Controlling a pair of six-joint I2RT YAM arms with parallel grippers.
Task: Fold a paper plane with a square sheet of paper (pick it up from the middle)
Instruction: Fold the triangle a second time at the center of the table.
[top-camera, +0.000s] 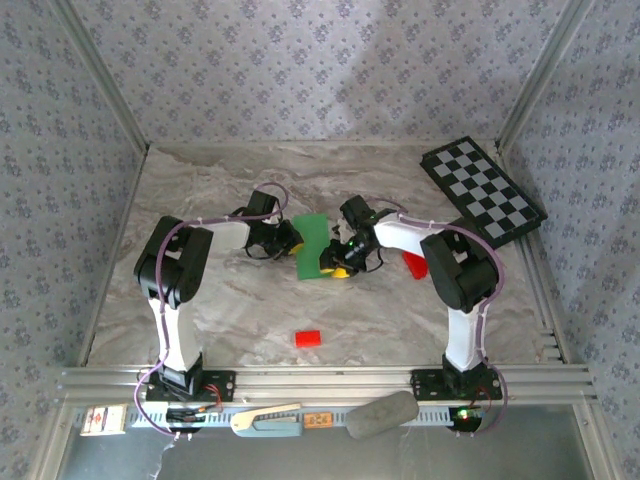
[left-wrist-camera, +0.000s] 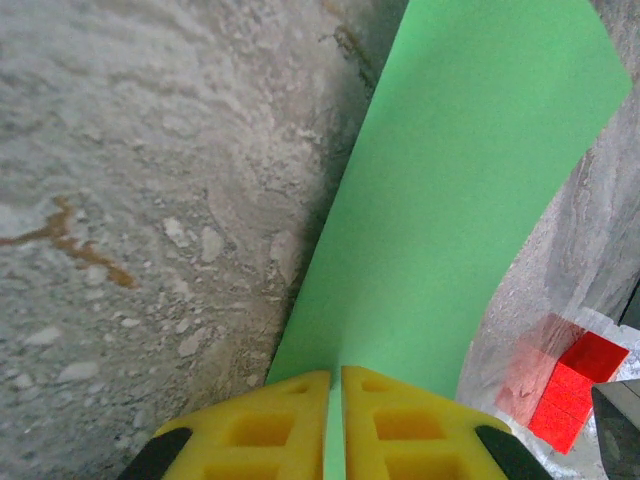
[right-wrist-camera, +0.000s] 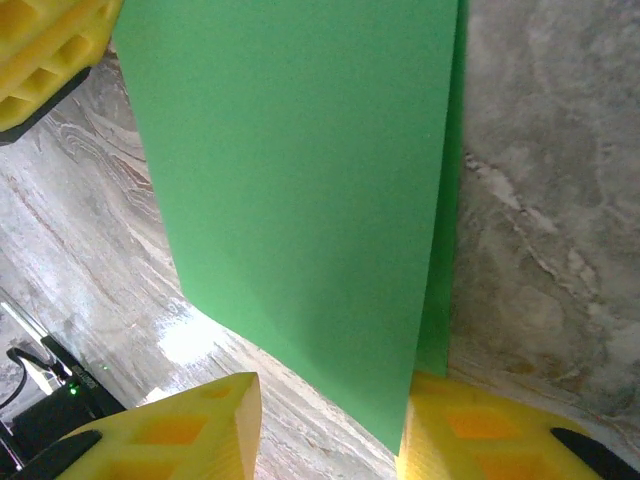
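The green sheet of paper (top-camera: 312, 243) is in the middle of the marble table (top-camera: 200, 300), doubled over into a narrow strip that runs from far to near between the two grippers. In the right wrist view (right-wrist-camera: 300, 170) a second, darker layer peeks out along its right edge. The left gripper (top-camera: 291, 240) is on the sheet's left side. Seen from the left wrist (left-wrist-camera: 335, 385), its yellow fingers (left-wrist-camera: 260, 430) are pressed together on the paper's edge, and the sheet (left-wrist-camera: 470, 180) rises away from them above the tabletop. The right gripper (top-camera: 342, 266) is at the sheet's near right end. Its jaws (right-wrist-camera: 330, 400) stand apart, and the paper's lower corner hangs between them, against the inner face of the right-hand finger (right-wrist-camera: 480, 440). A red wedge-shaped piece (top-camera: 413, 264) lies just right of that gripper. A small red block (top-camera: 308, 338) lies nearer, well apart from the paper. A checkerboard (top-camera: 482, 190) lies at the far right.
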